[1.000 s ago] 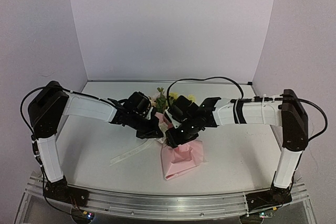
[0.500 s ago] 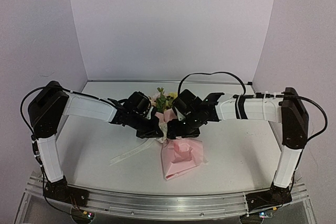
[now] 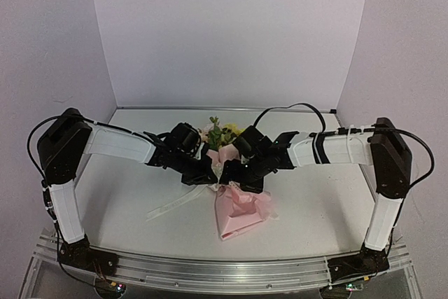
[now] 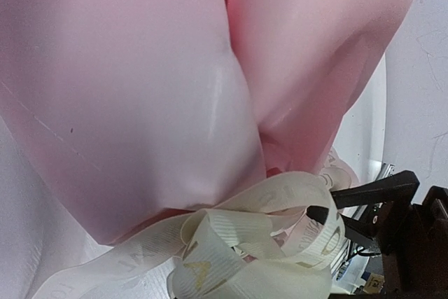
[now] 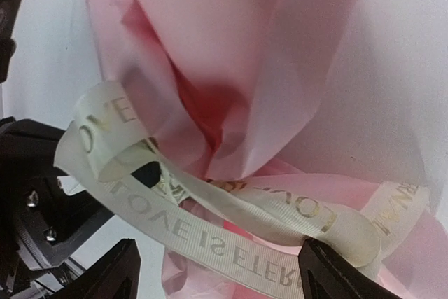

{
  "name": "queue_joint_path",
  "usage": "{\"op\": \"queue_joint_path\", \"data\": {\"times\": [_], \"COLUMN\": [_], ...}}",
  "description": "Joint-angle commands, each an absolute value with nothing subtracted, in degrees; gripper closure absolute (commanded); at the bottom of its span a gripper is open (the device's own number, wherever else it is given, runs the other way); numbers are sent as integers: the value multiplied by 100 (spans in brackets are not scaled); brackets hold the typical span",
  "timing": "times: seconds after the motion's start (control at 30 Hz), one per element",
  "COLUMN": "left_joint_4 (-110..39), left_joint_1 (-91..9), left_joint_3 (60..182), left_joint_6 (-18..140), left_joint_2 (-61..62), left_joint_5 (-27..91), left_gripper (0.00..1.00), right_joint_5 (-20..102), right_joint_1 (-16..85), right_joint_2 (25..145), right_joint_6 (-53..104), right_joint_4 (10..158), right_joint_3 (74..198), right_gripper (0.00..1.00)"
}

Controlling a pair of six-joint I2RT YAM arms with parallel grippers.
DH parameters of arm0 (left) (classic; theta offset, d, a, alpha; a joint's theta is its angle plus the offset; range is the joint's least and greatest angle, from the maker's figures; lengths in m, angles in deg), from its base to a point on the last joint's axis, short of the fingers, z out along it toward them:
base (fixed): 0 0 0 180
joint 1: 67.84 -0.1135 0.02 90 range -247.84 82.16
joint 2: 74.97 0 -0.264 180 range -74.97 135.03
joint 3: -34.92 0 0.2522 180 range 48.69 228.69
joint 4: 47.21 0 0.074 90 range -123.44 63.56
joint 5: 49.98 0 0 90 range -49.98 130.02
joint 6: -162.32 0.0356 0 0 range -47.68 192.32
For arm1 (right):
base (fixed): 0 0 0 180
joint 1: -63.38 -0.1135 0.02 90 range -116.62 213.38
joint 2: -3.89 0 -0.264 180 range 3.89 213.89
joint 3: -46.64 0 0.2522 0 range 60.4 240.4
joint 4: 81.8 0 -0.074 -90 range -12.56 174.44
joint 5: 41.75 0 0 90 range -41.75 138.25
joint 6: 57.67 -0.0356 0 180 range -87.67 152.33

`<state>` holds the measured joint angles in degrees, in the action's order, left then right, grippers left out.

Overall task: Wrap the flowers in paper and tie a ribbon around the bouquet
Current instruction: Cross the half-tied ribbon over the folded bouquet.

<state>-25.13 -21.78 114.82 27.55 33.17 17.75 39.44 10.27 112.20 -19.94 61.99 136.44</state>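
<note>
**Step in hand:** tying the ribbon (image 5: 238, 204) round the pinched waist of the bouquet (image 3: 239, 209), which lies mid-frame on the table (image 3: 318, 204), flowers (image 3: 222, 133) toward the upper frame.
**Left gripper** (image 3: 203, 173): clamped, apparently on a ribbon loop.
**Right gripper** (image 5: 217, 257): jaws wide, straddling the ribbon, gripping nothing.
**Next move, as judged:** grasp a free end and draw the knot tight.

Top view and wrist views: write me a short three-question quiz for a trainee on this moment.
1. True or false: the right gripper has its fingers spread wide apart.
2. The cream lettered fabric ribbon is looped: A) around the pinched middle of the pink paper bouquet; B) over the blooms; C) off the table.
3. Fill in: from above, the pink and yellow blooms point toward the ___ wall.
Key: 1 true; 2 A; 3 back.
</note>
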Motion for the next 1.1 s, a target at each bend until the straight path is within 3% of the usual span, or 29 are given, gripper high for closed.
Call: {"op": "queue_joint_path", "data": {"times": [0.0,0.17,0.33,0.53,0.7,0.97,1.07], "left_joint_4": [-2747,-2784,-2826,-2798,-2768,-2777,-2774], "left_joint_1": [-2196,-2196,-2196,-2196,-2198,-2196,-2194], "left_joint_3": [11340,11238,11197,11163,11149,11119,11142], "left_joint_6": [2912,2973,3024,3107,3166,3216,3225], "left_joint_2": [3170,3061,3041,3026,2989,2961,2979], "left_joint_5": [1817,1788,1709,1664,1661,1628,1621], "left_gripper": [100,100,100,100,100,100,100], "right_joint_5": [4221,4592,4777,5089,5161,5113,5151], "right_joint_1": [1089,1090,1135,1154,1204,1134,1067], "right_joint_2": [10959,10805,10845,10804,10793,10567,10553], "right_joint_6": [-2824,-3295,-3685,-4113,-4443,-4182,-4153], "right_joint_4": [6739,6907,7065,7189,7397,8124,8180], "right_joint_3": [13403,13204,13098,12920,12748,12535,12496], "right_gripper": [18,19,29,32,44,27,26]}}
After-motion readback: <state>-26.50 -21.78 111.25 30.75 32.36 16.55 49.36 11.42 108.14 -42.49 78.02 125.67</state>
